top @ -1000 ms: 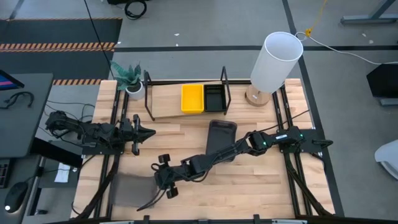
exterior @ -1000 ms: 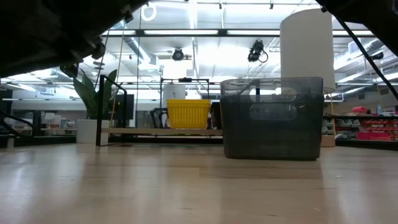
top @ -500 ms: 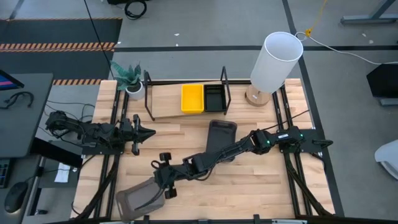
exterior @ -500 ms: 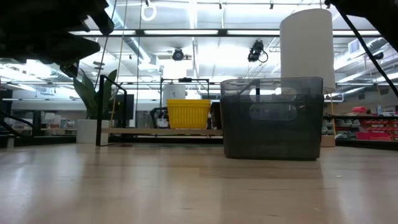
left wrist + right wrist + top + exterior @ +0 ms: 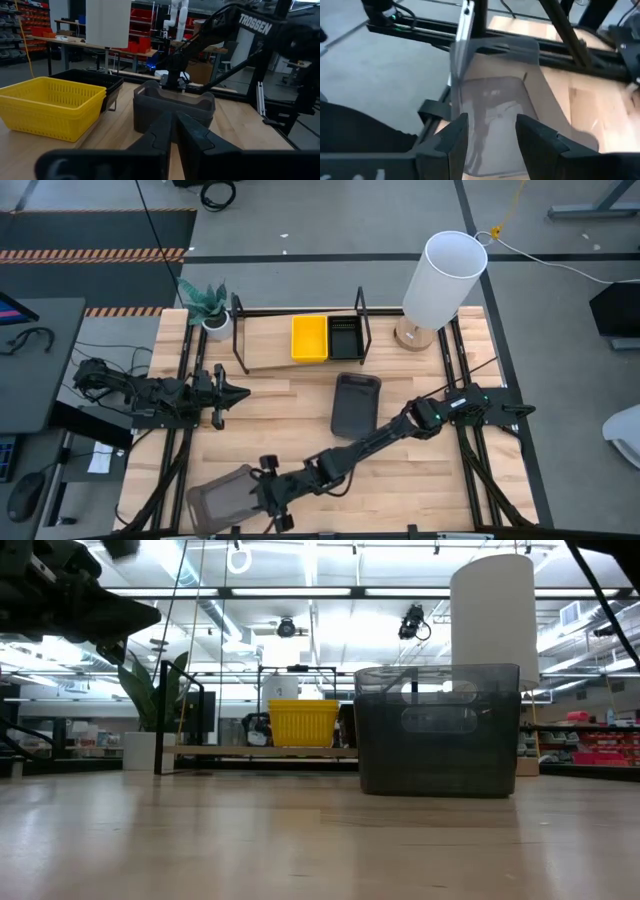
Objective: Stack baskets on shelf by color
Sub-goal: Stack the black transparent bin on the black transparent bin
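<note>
Overhead and bench-level views of a light wooden bench [image 5: 300, 415] with two dark arms. The right pincer [image 5: 268, 498], reaching far across to the near left corner of the bench, has its fingers [image 5: 451, 137] spread astride one wall of a translucent dark grey rectangular plastic basket [image 5: 222, 498], which sits tilted at the bench edge; whether the fingers touch that wall cannot be told. The left pincer [image 5: 240, 391] waits at the left side of the bench, its fingers [image 5: 192, 137] pressed together and holding nothing. A second translucent dark grey basket [image 5: 355, 404] stands upright near the middle of the bench, in front of the shelf [image 5: 270, 345], a light wooden board crossed by upright black wire frames. In the shelf's right bay a bright yellow perforated plastic basket [image 5: 309, 338] and a smaller black perforated basket [image 5: 346, 338] sit side by side, touching. A tall white cylinder lamp [image 5: 441, 280] stands right of the shelf, and a small potted plant [image 5: 208, 305] stands at its left end.
</note>
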Motion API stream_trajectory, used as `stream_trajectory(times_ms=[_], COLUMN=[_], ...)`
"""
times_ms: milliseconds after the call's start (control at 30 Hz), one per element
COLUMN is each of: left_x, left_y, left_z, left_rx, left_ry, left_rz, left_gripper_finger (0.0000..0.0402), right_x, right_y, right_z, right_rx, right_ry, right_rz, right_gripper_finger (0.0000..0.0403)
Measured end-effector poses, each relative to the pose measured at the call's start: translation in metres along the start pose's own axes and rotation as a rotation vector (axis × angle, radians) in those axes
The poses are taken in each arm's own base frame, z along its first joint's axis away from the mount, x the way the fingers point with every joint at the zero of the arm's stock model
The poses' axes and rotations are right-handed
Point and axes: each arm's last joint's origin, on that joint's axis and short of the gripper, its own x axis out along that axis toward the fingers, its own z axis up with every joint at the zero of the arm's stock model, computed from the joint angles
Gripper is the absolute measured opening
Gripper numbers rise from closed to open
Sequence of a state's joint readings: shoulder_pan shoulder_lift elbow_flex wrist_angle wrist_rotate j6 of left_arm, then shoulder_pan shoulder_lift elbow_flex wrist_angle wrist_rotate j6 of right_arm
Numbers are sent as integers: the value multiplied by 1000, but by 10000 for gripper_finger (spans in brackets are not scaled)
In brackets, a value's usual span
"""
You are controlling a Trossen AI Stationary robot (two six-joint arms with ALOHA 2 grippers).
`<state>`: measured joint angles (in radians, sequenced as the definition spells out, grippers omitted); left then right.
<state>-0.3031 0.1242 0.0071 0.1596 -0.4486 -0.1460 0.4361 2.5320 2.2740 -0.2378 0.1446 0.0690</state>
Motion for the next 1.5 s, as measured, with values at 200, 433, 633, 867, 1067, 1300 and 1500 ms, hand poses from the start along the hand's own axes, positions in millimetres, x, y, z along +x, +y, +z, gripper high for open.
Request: stream_trajectory(times_ms=[200,433,633,867,1067,1300,1500], left_x=[0,0,0,0,0,0,0], left_y=[0,0,0,0,0,0,0], left_z=[0,0,0,0,0,0,0], left_rx=[0,0,0,0,0,0,0], left_ry=[0,0,0,0,0,0,0], left_rz=[0,0,0,0,0,0,0], left_gripper_finger=[35,28,34,31,29,36,29], right_x=[16,16,7,2,13,28,31], right_y=[-10,-19,-23,-23,-23,-31,-35], right_z=[-29,-29,-25,-33,-51,-72,-84], right_rx=[57,134,82,85,126,181,210], right_ry=[-16,-23,133,266,212,13,-148], right_rz=[-38,-70,-160,-144,-119,-79,-27], right_gripper_finger=[169,169,169,169,169,169,169])
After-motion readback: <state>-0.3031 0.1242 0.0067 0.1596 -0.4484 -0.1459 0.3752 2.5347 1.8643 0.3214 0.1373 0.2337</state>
